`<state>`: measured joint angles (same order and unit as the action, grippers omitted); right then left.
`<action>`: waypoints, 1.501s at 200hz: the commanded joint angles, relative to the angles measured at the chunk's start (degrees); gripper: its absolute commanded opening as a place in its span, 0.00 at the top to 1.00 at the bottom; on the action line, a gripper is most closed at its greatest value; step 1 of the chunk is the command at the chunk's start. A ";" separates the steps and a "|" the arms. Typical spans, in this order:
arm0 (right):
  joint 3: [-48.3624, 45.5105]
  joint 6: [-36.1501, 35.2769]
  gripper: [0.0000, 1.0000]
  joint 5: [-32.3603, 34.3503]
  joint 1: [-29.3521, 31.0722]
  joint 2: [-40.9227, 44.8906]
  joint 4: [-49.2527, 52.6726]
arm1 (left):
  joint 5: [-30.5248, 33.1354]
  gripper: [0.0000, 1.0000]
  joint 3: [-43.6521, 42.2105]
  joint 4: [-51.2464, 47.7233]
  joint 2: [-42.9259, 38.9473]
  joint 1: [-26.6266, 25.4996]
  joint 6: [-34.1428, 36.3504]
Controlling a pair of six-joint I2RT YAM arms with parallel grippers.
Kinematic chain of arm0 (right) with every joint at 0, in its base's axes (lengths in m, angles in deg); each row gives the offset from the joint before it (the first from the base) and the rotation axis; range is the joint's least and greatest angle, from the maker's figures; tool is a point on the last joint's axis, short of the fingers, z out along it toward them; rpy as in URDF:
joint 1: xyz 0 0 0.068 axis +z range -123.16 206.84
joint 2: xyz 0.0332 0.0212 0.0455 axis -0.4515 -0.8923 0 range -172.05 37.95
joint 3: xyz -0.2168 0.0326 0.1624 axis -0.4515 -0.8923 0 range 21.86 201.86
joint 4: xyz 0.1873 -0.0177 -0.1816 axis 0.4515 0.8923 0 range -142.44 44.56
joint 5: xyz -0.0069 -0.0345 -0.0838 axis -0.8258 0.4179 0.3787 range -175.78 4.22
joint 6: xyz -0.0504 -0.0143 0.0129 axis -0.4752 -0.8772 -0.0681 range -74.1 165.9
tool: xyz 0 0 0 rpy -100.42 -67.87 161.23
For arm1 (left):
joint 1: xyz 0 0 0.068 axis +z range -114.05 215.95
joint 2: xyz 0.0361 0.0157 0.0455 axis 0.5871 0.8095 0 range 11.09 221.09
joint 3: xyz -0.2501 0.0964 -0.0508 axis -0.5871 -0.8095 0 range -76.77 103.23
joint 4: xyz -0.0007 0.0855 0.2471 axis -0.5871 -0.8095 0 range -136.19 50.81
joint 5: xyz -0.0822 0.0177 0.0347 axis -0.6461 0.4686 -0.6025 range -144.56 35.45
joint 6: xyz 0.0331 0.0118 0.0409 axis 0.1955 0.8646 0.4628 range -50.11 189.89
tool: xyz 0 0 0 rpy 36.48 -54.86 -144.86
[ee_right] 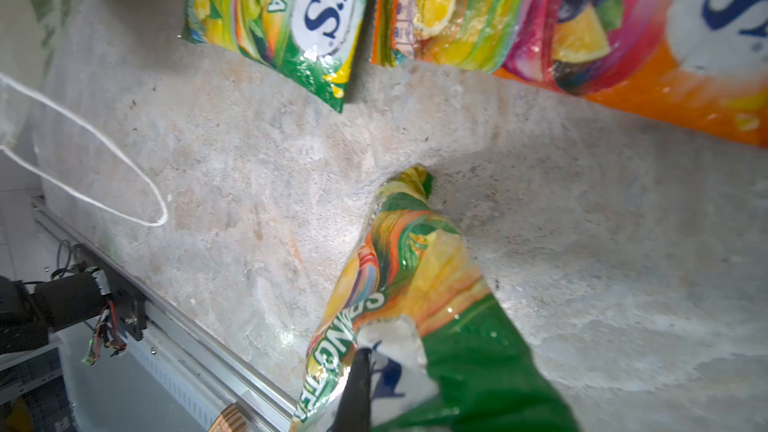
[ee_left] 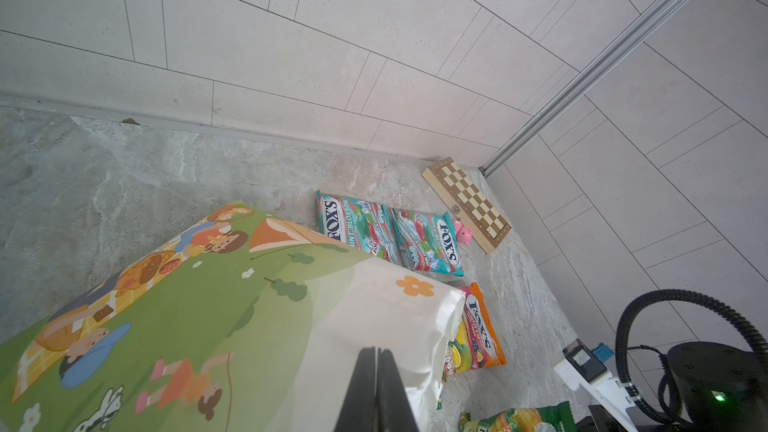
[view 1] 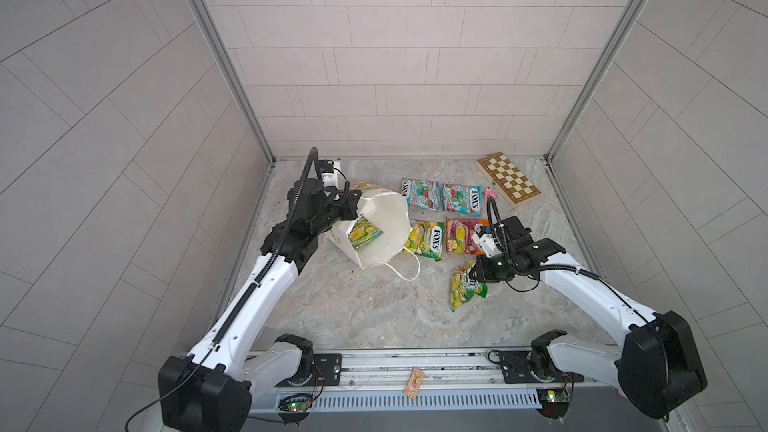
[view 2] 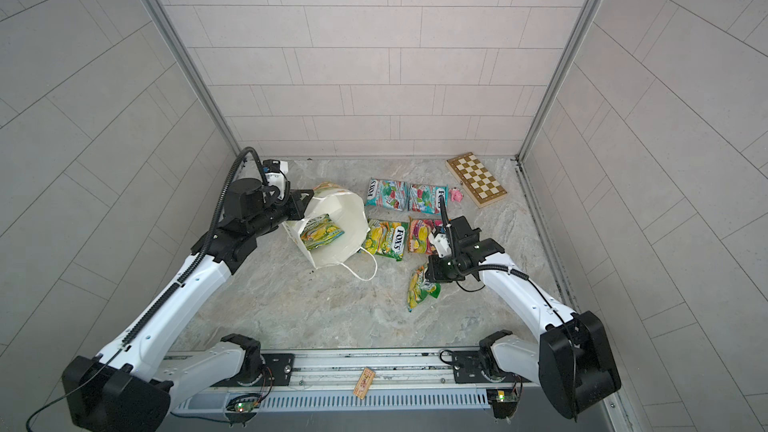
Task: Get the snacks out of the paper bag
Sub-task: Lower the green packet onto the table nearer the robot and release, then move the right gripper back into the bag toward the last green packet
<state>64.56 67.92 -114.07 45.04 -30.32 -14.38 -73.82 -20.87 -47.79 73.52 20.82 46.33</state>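
The white paper bag [view 1: 384,222] leans on its side with its mouth open, and one green-yellow snack [view 1: 363,232] lies inside. My left gripper [view 1: 348,206] is shut on the bag's printed far wall [ee_left: 232,305]; its fingers [ee_left: 365,367] are pressed together. Two teal snacks [view 1: 419,195] [view 1: 461,198], a green-yellow one [view 1: 426,239] and an orange-pink one [view 1: 461,234] lie flat to the right of the bag. My right gripper [view 1: 473,275] is shut on another green-yellow snack [ee_right: 415,276], which hangs crumpled just above the floor [view 2: 419,288].
A folded wooden chessboard [view 1: 508,179] lies in the back right corner with a small pink toy pig [view 1: 490,193] beside it. The bag's cord handle [view 1: 405,270] trails forward. A small wooden piece [view 1: 413,384] rests on the front rail. Tiled walls enclose three sides.
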 commanded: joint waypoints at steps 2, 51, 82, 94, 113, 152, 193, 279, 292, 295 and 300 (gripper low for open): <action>1.10 -1.34 1.00 6.95 -0.18 -1.35 3.67 | -0.28 1.00 0.13 0.66 0.23 0.11 0.25; 2.12 -2.08 0.92 10.03 -0.18 -3.67 4.89 | -0.21 1.00 0.14 0.60 0.02 0.06 0.30; 3.43 -1.72 0.80 15.52 -0.18 -4.69 6.43 | -0.43 1.00 0.26 0.63 -0.01 0.11 0.24; 3.71 -1.13 0.78 18.67 -0.18 -4.77 6.88 | -0.55 1.00 0.24 0.69 0.06 0.10 0.10; 4.52 -0.23 0.66 24.59 -0.13 -4.52 8.15 | -0.56 1.00 0.18 0.69 -0.08 0.09 0.17; 5.47 1.31 0.59 29.41 -0.18 -0.46 8.69 | -1.20 1.00 0.15 1.11 -0.08 0.11 -0.04; 2.79 2.04 0.59 9.06 0.85 5.10 -1.45 | -3.35 1.00 -0.06 2.43 -0.07 0.06 -0.63; 9.11 12.75 0.61 -3.74 19.84 -3.57 -19.22 | -6.13 1.00 -0.82 5.17 -0.47 0.11 -1.83; 10.70 13.86 0.62 -4.68 21.74 -6.23 -21.36 | -6.35 1.00 -0.92 5.40 -0.47 0.06 -1.98; 11.25 14.15 0.62 -4.85 22.09 -6.87 -21.81 | -6.41 1.00 -0.95 5.43 -0.47 0.08 -2.02; 12.06 14.40 0.62 -5.30 22.78 -8.13 -22.53 | -6.44 1.00 -0.89 5.52 -0.47 0.10 -2.11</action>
<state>73.17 79.17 -116.65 65.19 -34.95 -30.83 -79.22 -21.20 -44.87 73.57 20.82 44.76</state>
